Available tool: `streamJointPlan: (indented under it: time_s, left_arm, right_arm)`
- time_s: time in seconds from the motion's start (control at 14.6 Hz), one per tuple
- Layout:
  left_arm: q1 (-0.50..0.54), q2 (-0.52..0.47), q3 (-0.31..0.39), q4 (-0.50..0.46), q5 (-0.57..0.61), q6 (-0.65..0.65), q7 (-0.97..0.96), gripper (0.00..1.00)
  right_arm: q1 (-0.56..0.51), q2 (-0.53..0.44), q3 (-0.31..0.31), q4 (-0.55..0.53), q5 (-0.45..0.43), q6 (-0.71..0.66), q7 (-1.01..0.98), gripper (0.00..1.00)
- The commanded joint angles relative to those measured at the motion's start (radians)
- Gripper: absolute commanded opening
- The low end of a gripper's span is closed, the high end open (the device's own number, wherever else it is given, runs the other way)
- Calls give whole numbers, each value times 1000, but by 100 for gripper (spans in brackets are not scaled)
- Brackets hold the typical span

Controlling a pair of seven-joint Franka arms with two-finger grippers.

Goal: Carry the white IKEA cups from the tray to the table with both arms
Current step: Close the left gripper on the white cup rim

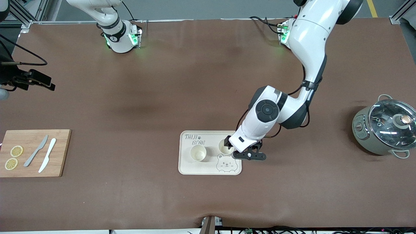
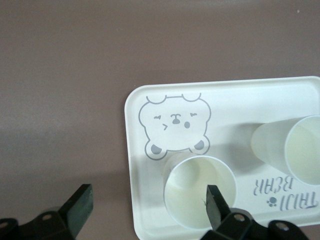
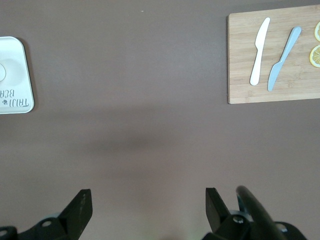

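- Both white cups stand upright on the bear-printed tray point(image 1: 195, 169), rims up; one point(image 1: 198, 153) toward the right arm's end, the other point(image 1: 225, 147) beside it
- Left end effector point(image 2: 150, 205) spread wide over that second cup point(image 2: 197, 190); both fingers above its rim, not pinching
- Right end effector point(image 3: 147, 207) spread over bare tabletop point(image 3: 150, 100), waiting; its wrist view shows the cutting board point(image 3: 240, 75)

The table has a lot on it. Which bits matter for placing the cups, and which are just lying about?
Part of the job:
cup standing on the tray
second cup on the tray, under the open left pincer
right pincer, open, waiting over bare table

Just lying about:
pot
cutting board
two knives
lemon slices
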Motion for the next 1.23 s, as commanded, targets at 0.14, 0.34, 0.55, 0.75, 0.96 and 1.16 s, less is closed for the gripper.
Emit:
streamJointPlan:
  time_s: [0.14, 0.34, 0.55, 0.75, 0.96, 1.16]
  left_arm:
    - [-30, 45, 12, 25, 51, 49, -37, 100]
    - [-37, 64, 16, 19, 73, 75, -74, 100]
    - [-39, 68, 16, 12, 74, 89, -82, 100]
    - [-37, 82, 16, 4, 74, 105, -82, 100]
    - [-36, 99, 16, 1, 82, 105, -83, 100]
    - [-36, 104, 16, -2, 82, 105, -82, 100]
  right_arm:
    - [8, -2, -2, 0, -17, 3, -5, 100]
    - [8, -2, -2, 0, -17, 3, -5, 100]
    - [8, -2, -2, 0, -17, 3, -5, 100]
    - [8, -2, -2, 0, -17, 3, -5, 100]
    - [8, -3, -2, 0, -17, -2, -7, 100]
    - [8, -3, -2, 0, -17, -6, -7, 100]
